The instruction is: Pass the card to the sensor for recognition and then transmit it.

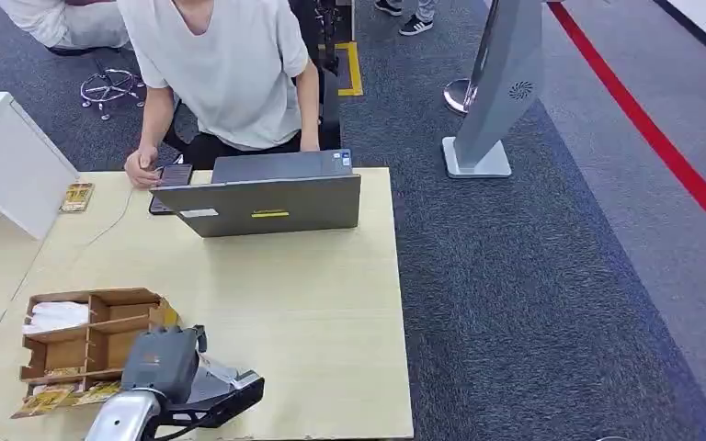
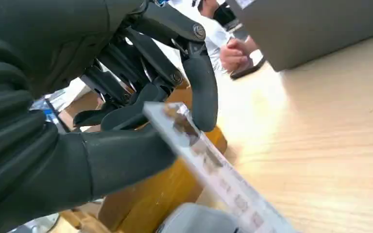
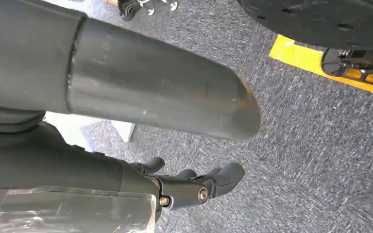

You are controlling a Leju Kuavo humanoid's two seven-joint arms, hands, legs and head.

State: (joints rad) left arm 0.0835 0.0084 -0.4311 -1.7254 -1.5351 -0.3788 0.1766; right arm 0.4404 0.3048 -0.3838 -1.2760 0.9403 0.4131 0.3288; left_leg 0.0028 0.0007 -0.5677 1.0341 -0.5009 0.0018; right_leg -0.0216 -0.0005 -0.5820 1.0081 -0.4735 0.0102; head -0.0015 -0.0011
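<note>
Pinching the card [image 2: 209, 167] between thumb and fingers [image 2: 201, 92], the left hand [image 1: 204, 390] should carry it down to the sensor [image 1: 173, 179] right below; right hand [image 3: 194, 187] hangs loose, grasping nothing.

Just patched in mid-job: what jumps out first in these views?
The left hand at the table's near edge, pinching a card beside the cardboard organiser. Across the table, a person sits behind an open laptop, one hand by a phone. The right hand hangs over grey carpet with nothing in it.
</note>
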